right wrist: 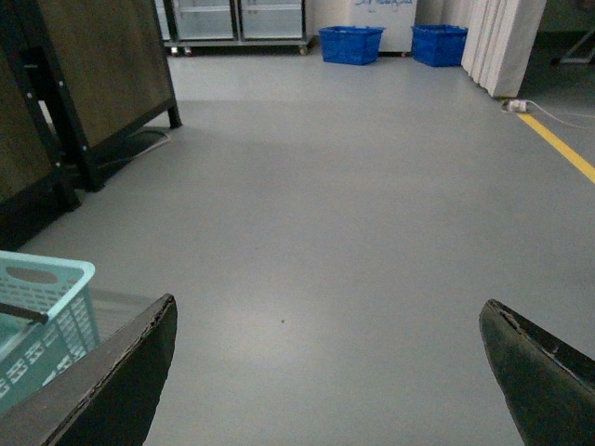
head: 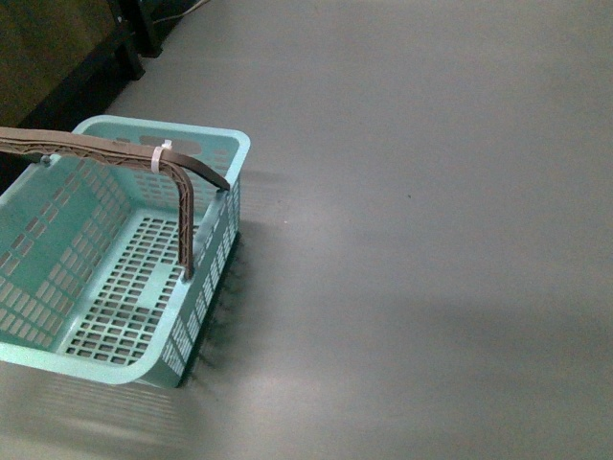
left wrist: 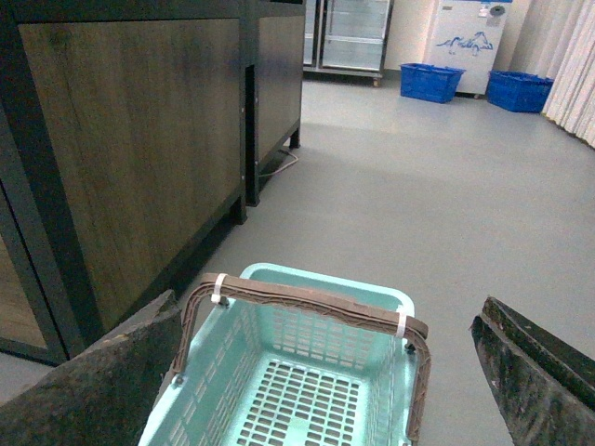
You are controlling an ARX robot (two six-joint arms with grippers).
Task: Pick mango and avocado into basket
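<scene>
Mango and avocado appear in no view, so handling is judged only: firm, smooth, bruisable fruit, best taken across the middle. Left gripper (left wrist: pixel 327 305) and right gripper (right wrist: pixel 327 307) both stand wide and empty. Below the left one, the turquoise slotted basket (head: pixel 105 123) sits empty on the floor (head: pixel 431 240), near left, handle (head: pixel 187 206) raised.

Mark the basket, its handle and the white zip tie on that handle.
basket (head: pixel 115 307): front view, on its bare slotted bottom.
handle (head: pixel 185 225): front view, on the downward leg past the bend.
zip tie (head: pixel 161 156): front view, on the white band's middle.
</scene>
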